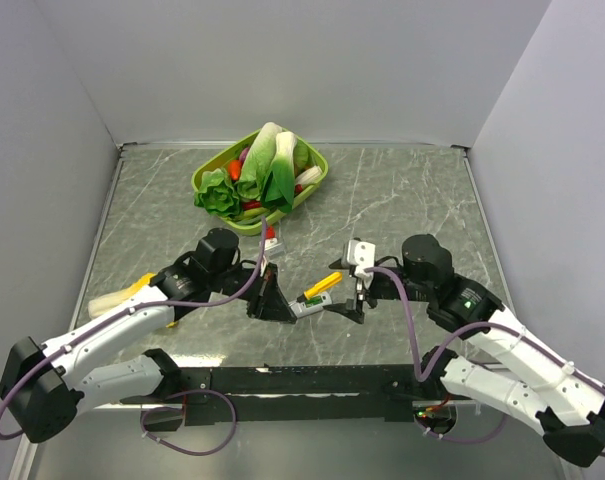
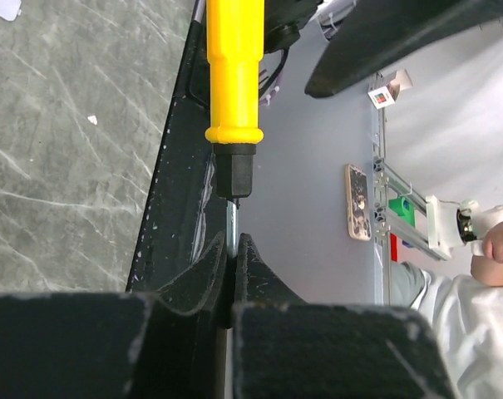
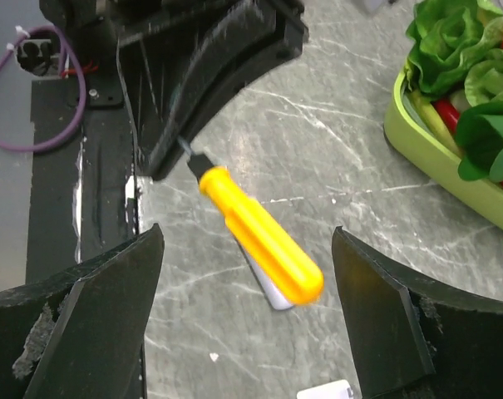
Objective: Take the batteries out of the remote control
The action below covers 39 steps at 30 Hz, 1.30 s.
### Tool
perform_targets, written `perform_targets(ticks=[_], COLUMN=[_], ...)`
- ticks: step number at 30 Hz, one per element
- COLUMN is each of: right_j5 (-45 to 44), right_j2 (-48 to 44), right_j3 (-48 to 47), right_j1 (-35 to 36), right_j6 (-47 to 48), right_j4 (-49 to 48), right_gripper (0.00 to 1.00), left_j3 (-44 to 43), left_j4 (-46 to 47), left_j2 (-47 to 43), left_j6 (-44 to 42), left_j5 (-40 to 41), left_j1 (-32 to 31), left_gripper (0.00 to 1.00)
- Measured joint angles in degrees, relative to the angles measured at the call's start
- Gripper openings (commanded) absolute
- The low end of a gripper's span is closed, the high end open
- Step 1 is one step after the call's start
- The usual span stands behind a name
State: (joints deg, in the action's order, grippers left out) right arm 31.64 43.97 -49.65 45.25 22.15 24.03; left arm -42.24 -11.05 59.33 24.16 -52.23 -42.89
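Note:
My left gripper (image 1: 274,298) is shut on the metal shaft of a yellow-handled screwdriver (image 1: 321,285); in the left wrist view the fingers (image 2: 203,274) pinch the shaft below the yellow handle (image 2: 234,66). The white remote control (image 1: 308,309) lies on the table under the screwdriver, with a greenish spot on its top face. In the right wrist view only its white end (image 3: 270,293) shows beneath the handle (image 3: 263,237). No battery shows clearly. My right gripper (image 1: 357,300) is open and empty, its fingers (image 3: 110,307) standing on both sides of the handle, above the table.
A green basket (image 1: 317,163) of vegetables stands at the back centre. A small white cover strip (image 3: 326,391) lies on the table near my right gripper. A small red and white item (image 1: 270,241) lies behind the left gripper. A pale object (image 1: 117,296) lies beside the left arm.

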Motion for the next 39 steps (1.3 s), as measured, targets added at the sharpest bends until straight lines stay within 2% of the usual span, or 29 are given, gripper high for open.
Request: perform_targets(ticks=[6, 9, 10, 12, 14, 15, 16, 18, 19, 20, 21, 22, 23, 24, 29, 35, 39], right_j5=[5.5, 7.7, 8.1, 8.3, 9.3, 9.9, 10.6, 13.4, 15.2, 16.0, 16.6, 17.1, 17.2, 16.6, 9.0, -6.8, -15.1], right_j2=[2.4, 4.8, 5.8, 7.3, 7.5, 7.4, 7.1, 6.1, 5.3, 4.6, 4.2, 3.9, 3.7, 3.5, 1.9, -1.5, -0.1], right_j3=[-1.8, -2.4, -2.4, -2.3, -2.3, -2.1, -1.7, -0.5, 0.4, 1.2, 1.6, 2.0, 2.4, 2.8, 3.3, 0.8, -2.9], right_j1=[-3.0, -3.3, -3.3, -3.3, -3.5, -3.6, -3.6, -3.7, -3.4, -3.3, -3.3, -3.3, -3.3, -3.3, -3.4, -3.4, -3.4], right_j6=[-2.6, -4.4, -5.0, -6.1, -6.9, -7.2, -7.6, -8.7, -9.4, -9.8, -10.3, -10.8, -11.3, -11.9, -14.3, -19.5, -23.5], right_j4=[0.1, -0.7, -0.7, -0.8, -0.7, -0.9, -1.0, -0.8, -0.8, -1.2, -1.3, -2.0, -2.5, -3.4, -4.2, 5.4, 12.3], right_gripper=[0.78, 0.61, 0.51, 0.47, 0.37, 0.31, 0.15, 0.03, 0.0, 0.0, 0.0, 0.0, 0.0, 0.0, 0.0, 0.0, 0.0], left_j3=[0.0, 0.0, 0.0, 0.0, 0.0, 0.0, 0.0, 0.0, 0.0, 0.0, 0.0, 0.0, -0.1, -0.5, -2.9, -3.0, -2.7], left_j4=[0.0, 0.0, 0.0, 0.0, -0.6, -0.8, -1.1, -1.9, -2.2, -2.8, -2.8, -3.1, -3.5, -3.7, -4.7, -4.7, -4.3], left_j2=[-0.5, -0.6, -0.6, -0.6, -0.7, -0.7, -0.8, -1.0, -1.0, -1.0, -1.0, -1.0, -0.9, -0.7, 0.8, -1.3, -1.2], left_j6=[-1.0, -1.0, -1.0, -1.0, -1.5, -1.8, -2.3, -3.7, -4.1, -4.6, -4.8, -4.9, -4.9, -4.5, -1.7, 3.8, 5.1], left_j5=[-0.7, -1.0, -1.0, -1.1, -1.6, -1.8, -2.0, -2.2, -2.6, -3.7, -3.9, -4.0, -3.8, -2.4, 6.1, 15.8, 20.6], left_j1=[0.0, 0.0, 0.0, 0.0, 0.0, 0.0, 0.1, 0.2, 0.5, 0.5, 0.3, 0.0, 0.0, 0.1, 3.1, 11.6, 12.2], left_gripper=[0.01, 0.01, 0.01, 0.01, 0.01, 0.01, 0.01, 0.01, 0.01, 0.04, 0.4, 0.57, 0.81, 0.86, 0.88, 0.85, 0.85])
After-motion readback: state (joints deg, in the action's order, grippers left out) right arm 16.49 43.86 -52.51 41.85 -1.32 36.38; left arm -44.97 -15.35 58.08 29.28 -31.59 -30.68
